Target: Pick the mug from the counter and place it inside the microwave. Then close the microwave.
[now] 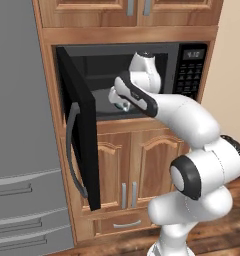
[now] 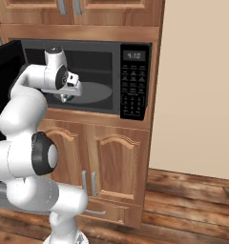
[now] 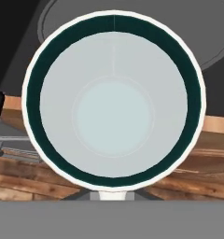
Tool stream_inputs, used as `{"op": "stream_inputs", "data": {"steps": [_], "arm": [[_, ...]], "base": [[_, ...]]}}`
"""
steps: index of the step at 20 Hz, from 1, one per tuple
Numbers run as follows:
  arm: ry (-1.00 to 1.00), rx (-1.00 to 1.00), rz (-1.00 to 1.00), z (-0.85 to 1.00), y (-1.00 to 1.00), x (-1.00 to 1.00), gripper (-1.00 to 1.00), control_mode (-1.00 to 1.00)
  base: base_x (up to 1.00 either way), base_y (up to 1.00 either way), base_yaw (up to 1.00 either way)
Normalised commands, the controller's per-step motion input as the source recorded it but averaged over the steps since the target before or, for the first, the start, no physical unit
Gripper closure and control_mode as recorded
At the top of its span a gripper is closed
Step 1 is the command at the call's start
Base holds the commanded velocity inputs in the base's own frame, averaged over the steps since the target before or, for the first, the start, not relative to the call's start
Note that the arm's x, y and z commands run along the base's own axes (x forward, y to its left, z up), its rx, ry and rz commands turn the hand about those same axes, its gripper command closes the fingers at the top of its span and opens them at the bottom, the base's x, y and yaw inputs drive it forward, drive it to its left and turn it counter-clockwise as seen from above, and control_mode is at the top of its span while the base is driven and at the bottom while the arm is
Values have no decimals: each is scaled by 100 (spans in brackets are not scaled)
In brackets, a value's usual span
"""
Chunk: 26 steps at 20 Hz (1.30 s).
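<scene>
- Step: you're carrying the mug point(image 3: 113, 100) to the microwave point(image 1: 142, 75); hand point(image 2: 68, 96) clamped on it, at the open mouth.
- Next: reach inward over the turntable point(image 2: 90, 93), lower, release; then swing the door point(image 1: 82, 130) shut.

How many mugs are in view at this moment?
1. The mug hangs under the shut gripper at the front opening of the microwave, its door swung open; others could be hidden behind the arm.

White arm bends from lower right to frame centre, its gripper point(image 1: 123, 104) pointing down, jaws clamped tight.
</scene>
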Motion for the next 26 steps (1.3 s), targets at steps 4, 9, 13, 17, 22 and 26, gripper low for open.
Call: {"op": "stream_inputs", "data": {"steps": [4,9,13,17,22,26], "arm": [[0,-3,0,-26,0,16,100,-100],[-2,-5,0,-12,0,14,100,-100],[-1,-4,0,-4,4,24,100,-100],[0,-4,0,-7,8,38,100,-100],[0,-1,0,-1,10,48,100,-100],[0,0,0,0,5,49,100,-100]], "base": [[0,0,0],[0,0,0],[0,0,0],[0,0,0],[0,0,0],[0,0,0]]}}
